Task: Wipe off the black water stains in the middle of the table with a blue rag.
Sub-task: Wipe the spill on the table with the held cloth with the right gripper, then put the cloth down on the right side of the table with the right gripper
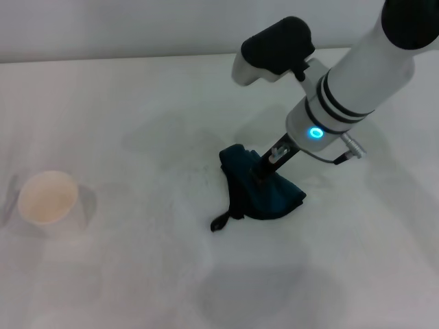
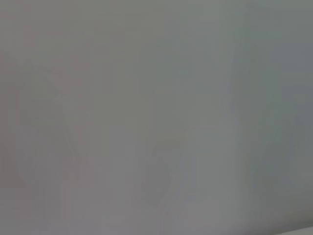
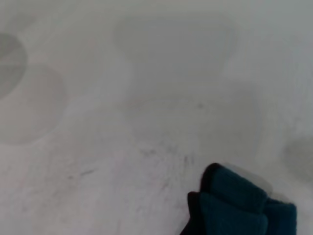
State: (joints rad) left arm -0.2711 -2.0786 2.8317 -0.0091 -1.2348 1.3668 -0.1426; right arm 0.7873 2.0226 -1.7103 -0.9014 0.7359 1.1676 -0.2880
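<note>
The blue rag (image 1: 271, 195) lies bunched in the middle of the white table (image 1: 137, 274), its black loop strap (image 1: 219, 223) trailing toward the front. My right gripper (image 1: 264, 173) reaches down into the rag from the back right and is shut on it, pressing it to the table. The rag's edge also shows in the right wrist view (image 3: 234, 208). No blackish blotch is in view; only faint grey smears (image 3: 161, 156) mark the table beside the rag. My left gripper is out of view, and the left wrist view shows only plain grey.
A white paper cup (image 1: 46, 197) stands upright at the table's left side, well apart from the rag. The table's far edge (image 1: 137, 58) runs along the back.
</note>
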